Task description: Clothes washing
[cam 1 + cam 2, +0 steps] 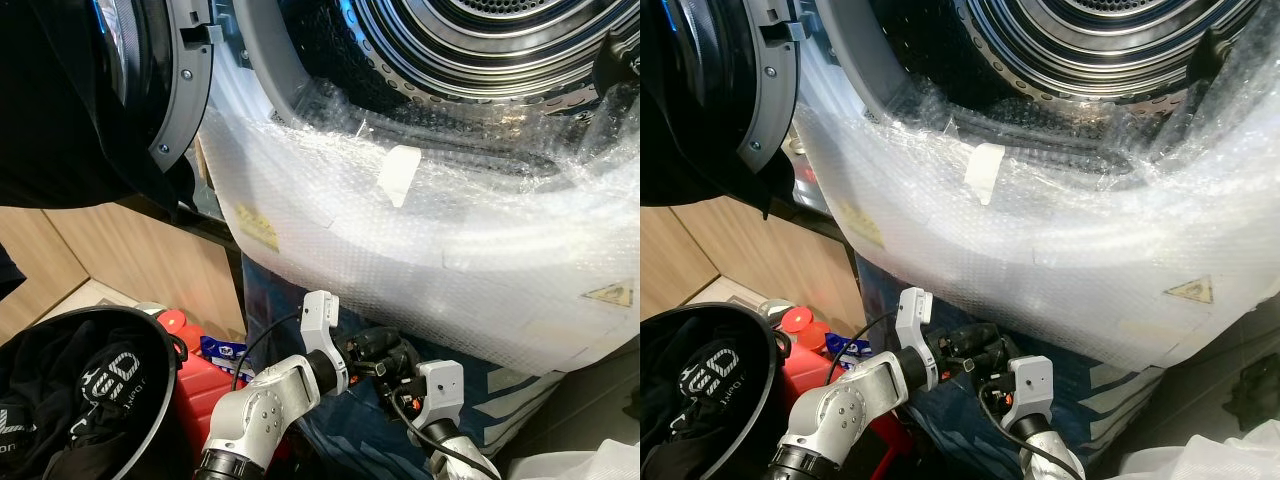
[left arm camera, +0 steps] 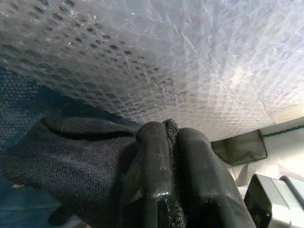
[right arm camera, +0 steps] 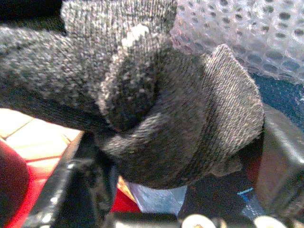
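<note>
A dark knitted garment (image 2: pixel 71 152) hangs low in front of the washing machine, below its bubble-wrapped front (image 1: pixel 430 240). My left gripper (image 2: pixel 172 130) is shut on a fold of this knit, its two black fingers pressed together. My right gripper (image 3: pixel 175 156) faces it from the other side with its fingers spread wide, and the bunched grey knit (image 3: pixel 142 95) lies between them. In the left eye view the two grippers meet around the garment (image 1: pixel 385 352). Above them the steel drum (image 1: pixel 480 40) stands open, with the round door (image 1: pixel 150 90) swung out to the left.
A black laundry basket (image 1: pixel 128 316) holding dark clothes stands at the lower left. A red container (image 1: pixel 205 385) sits beside it. Blue fabric (image 1: pixel 330 425) lies under the washer's front. Wooden panelling (image 1: pixel 130 260) runs along the left.
</note>
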Robot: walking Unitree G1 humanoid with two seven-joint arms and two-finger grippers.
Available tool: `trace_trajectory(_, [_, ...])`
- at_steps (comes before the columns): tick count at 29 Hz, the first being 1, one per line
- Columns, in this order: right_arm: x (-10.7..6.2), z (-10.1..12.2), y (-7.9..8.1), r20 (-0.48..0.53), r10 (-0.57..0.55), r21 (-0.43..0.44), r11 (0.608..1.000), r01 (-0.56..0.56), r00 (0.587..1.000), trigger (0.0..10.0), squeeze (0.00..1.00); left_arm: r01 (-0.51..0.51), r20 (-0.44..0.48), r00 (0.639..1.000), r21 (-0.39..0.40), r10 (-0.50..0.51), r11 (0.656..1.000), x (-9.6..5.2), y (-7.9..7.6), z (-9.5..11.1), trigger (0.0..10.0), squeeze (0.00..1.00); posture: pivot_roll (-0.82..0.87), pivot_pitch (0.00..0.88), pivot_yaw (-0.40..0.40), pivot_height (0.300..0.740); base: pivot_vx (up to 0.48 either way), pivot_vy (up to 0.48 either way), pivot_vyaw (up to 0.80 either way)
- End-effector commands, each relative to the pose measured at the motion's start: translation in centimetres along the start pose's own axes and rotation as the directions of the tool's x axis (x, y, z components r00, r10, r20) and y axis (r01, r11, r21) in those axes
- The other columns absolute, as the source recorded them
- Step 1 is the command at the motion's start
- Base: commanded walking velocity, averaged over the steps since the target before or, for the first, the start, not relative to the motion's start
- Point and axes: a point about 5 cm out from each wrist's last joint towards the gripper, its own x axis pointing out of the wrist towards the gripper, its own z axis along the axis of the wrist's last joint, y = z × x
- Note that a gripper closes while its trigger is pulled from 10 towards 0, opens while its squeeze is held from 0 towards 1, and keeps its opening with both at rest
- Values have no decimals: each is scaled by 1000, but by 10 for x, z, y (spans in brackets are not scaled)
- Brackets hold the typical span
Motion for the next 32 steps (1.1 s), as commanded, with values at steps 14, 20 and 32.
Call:
trace_trajectory(14, [-3, -5, -3, -2, 8, 39, 999, -8, 1000, 0, 0, 13, -9, 1000, 8, -13, 1000, -4, -2, -2, 0, 0, -17, 81, 19, 740, 0, 0, 0])
trace_trajectory(20, [-5, -7, -1, -1, 30, 51, 998, -30, 1000, 0, 0, 15, -13, 1000, 16, -15, 1000, -5, -3, -3, 0, 0, -19, 75, 21, 740, 0, 0, 0])
trace_trajectory(32, [-14, -12, 7, 1, 110, 100, 989, -109, 994, 0, 0, 55, -67, 997, 106, -48, 993, -10, -6, -7, 1647, 0, -23, 59, 28, 740, 0, 0, 0])
